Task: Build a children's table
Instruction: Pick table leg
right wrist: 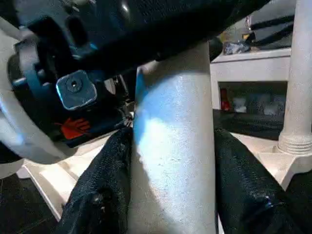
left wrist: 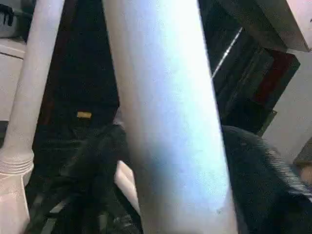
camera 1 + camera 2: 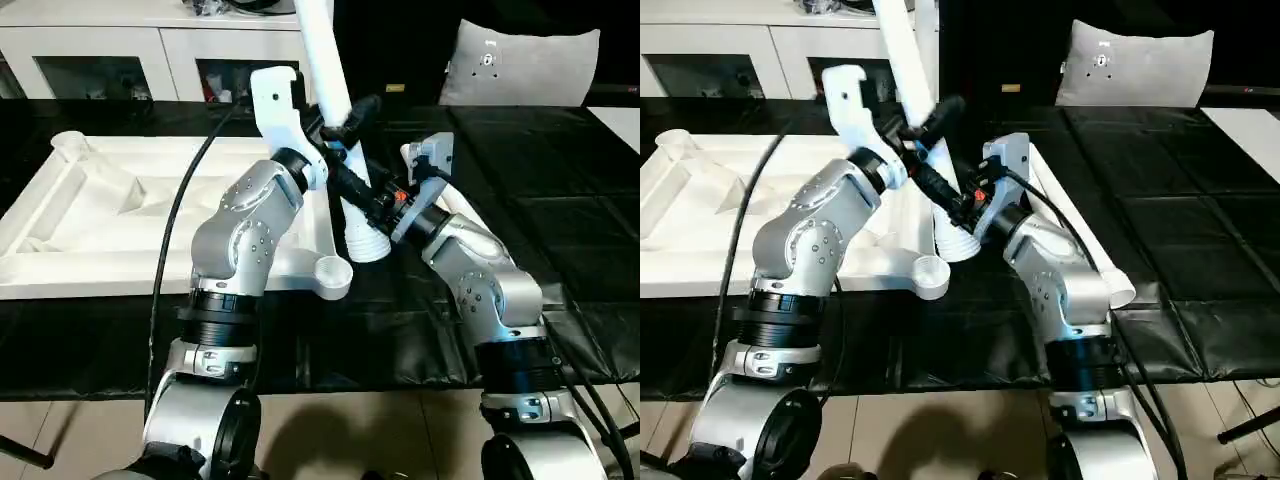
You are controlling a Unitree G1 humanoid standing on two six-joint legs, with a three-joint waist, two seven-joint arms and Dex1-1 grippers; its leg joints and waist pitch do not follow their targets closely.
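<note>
tabletop: white plastic top [image 3: 120,215] lying underside-up on black work table [image 3: 560,180], left-centre of scene; ribs + raised rim visible
corner sockets: near-right socket [image 3: 333,276] round, open, sits at near-right corner of top; far-left socket [image 3: 68,143] at far-left corner
held leg: white tube leg [image 3: 328,70] tilted, upper end leaning far/left and running out of frame at top; ribbed lower end [image 3: 366,243] down near table surface, just right of near-right socket, not in it
L gripper: left gripper [image 3: 345,128] clamped on held leg, upper-mid section; black fingers [image 2: 92,161] either side of tube in L wrist view
R gripper: right gripper [image 3: 365,200] also closed round same leg, lower down, just above ribbed end; black pads [image 1: 109,180] pressed on both sides of tube in R wrist view
arms: both silver forearms converge at centre, L gripper above R on leg
other leg: another white leg [image 3: 1080,245] lying flat on work table under/behind R arm, end sticking out near-right
seated leg: a leg [image 1: 300,73] stands upright in a socket, seen in R wrist view; which corner – can't tell
bkgd: white cabinet [image 3: 120,50] far left; grey cushion [image 3: 520,62] far right
</note>
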